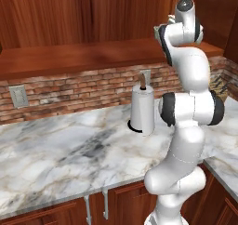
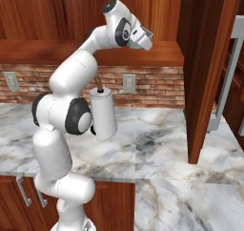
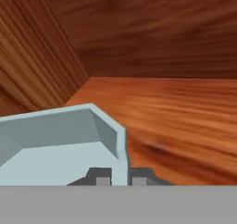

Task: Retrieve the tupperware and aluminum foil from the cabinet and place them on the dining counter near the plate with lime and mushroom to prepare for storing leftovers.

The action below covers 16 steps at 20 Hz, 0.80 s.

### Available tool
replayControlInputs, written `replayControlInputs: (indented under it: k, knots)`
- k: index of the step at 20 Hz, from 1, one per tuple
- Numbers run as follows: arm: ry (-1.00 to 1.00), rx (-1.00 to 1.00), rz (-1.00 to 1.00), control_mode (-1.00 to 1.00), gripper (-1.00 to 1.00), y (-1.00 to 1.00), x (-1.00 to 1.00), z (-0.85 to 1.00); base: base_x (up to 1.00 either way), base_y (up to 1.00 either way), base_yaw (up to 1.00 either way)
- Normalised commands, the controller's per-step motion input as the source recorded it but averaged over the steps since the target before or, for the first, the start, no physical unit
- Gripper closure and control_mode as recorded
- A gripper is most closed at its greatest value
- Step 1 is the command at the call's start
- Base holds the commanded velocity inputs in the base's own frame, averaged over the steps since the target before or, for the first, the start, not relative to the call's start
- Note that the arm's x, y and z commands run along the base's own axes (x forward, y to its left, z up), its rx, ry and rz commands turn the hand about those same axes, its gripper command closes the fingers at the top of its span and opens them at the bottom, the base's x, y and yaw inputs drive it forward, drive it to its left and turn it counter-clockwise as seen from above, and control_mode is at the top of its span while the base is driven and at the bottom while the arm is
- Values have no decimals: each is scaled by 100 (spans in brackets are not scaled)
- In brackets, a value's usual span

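Arm: we saw the white arm (image 1: pixel 188 117) rising from the base and bending up toward the wooden cabinet (image 2: pixel 143 10) above the table (image 1: pixel 69 149); its hand reached into the open cabinet in both base views.

Fingers: in the hand view we noted the two dark fingers (image 3: pixel 102 176) at the bottom edge, drawn in close and pinching the thin wall of the container between them.

Gripper: we marked it (image 3: pixel 118 177) right at the container's near corner.

Container: we found the pale blue-grey tupperware (image 3: pixel 60 144) on the wooden shelf (image 3: pixel 185 121) inside the cabinet, toward the left of the hand view, with its open top facing up and one corner rim standing at the fingers.

Cabinet interior: we recorded a wooden back wall (image 3: pixel 162 28) and a side wall (image 3: pixel 32 56) meeting behind the container; the shelf lay bare to the container's right.

Table: marble, white with grey veins, running along the brick wall (image 1: pixel 69 91) and turning a corner at the right of the left base view.

Paper towel roll: we saw it (image 1: pixel 142 109) upright on its holder on the table, just beside the arm and near the brick wall.

Wall fittings: one outlet plate (image 1: pixel 17 96) on the brick at far left, another (image 2: pixel 128 83) behind the paper towel roll.

Tall panel: an open cabinet door hung above the table at right in the right base view.
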Motion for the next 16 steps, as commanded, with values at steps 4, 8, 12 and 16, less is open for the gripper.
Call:
replayControlInputs:
  k: [4,8,12,16]
  knots:
    - [-4,-17,0,-100,100,57,-100,1,0,0,0]
    - [-4,-19,2,-100,100,56,-100,0,0,0,0]
    - [0,-14,13,-100,100,50,-100,12,0,0,0]
    - [0,-1,23,-100,100,36,-100,27,0,0,0]
